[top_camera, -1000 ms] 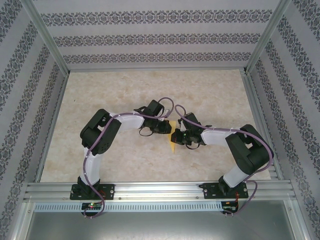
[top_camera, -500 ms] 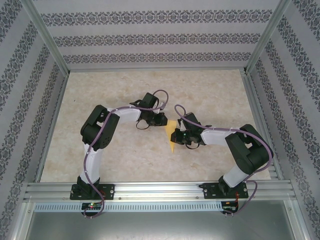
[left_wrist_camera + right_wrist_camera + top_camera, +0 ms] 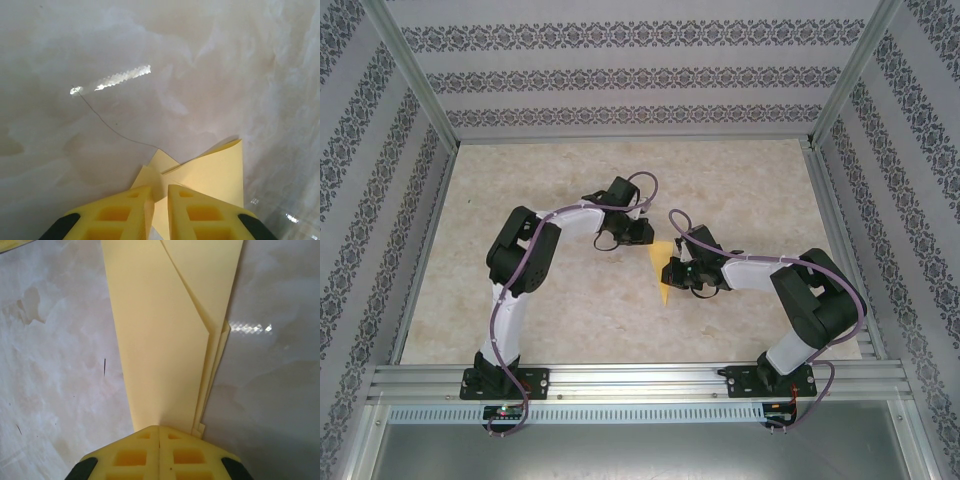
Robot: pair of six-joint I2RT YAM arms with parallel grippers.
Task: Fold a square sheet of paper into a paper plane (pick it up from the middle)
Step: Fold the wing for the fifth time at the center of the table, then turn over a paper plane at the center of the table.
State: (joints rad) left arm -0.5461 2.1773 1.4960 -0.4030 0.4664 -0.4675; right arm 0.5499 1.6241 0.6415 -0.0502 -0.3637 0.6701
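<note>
Paper plane [image 3: 664, 292] lies mid-bench [image 3: 570, 310], btwn the two arms, half-made: a long narrow stack of folds, not a finished dart yet. Right jaws are closed tight, fingers [image 3: 190, 455] meeting w/ no gap, & the paper runs on beneath them, so right has it pressed to the bench partway along. In the right wrist view the layers [image 3: 160, 340] are stepped along one long edge, not flush. Left jaws sit at the far end. Their fingers [image 3: 120, 212] are nearly together w/ a thin slot, paper showing in the slot & spreading past the tips as loose flaps [image 3: 215, 170]. Can't tell if they nip it or just hover over it

Step in hand, I'd judge: setting the next lengthwise fold. To do it well:
- use the right press as the anchor, don't shift it
- left takes one flap only, near its free edge, & swings it over so edges line up w/ the centre crease
- then press flat on the bench & run along the fold, slow & low

Thin paper, so any pull away from right prob slips it out or tears it. Grabbing 2 layers gives a lopsided wing
</note>
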